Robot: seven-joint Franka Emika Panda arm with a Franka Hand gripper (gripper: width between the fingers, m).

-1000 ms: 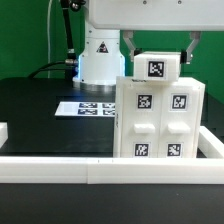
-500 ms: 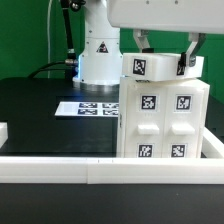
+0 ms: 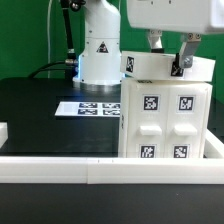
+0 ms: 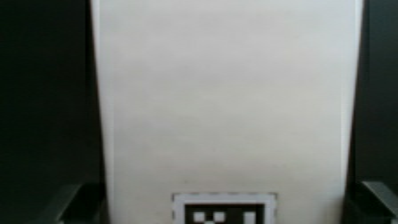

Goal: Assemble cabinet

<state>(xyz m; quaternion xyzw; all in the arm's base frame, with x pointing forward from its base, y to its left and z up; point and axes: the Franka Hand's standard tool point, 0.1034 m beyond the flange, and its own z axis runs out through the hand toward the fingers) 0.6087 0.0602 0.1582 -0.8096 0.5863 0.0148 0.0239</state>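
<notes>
gripper [image 3: 170, 58] clamps the top panel [image 3: 150, 68] atop the cabinet body [image 3: 165, 120]; next, likely seat it flush, then release.

No words legible; only coded tags [image 3: 151, 102] on the cabinet [image 3: 167, 128].

This looks like a robot lab: a white robot arm [image 3: 100, 50] stands on a black surface [image 3: 40, 110] with a marker board [image 3: 88, 108], and a green wall [image 3: 25, 35] behind.
</notes>
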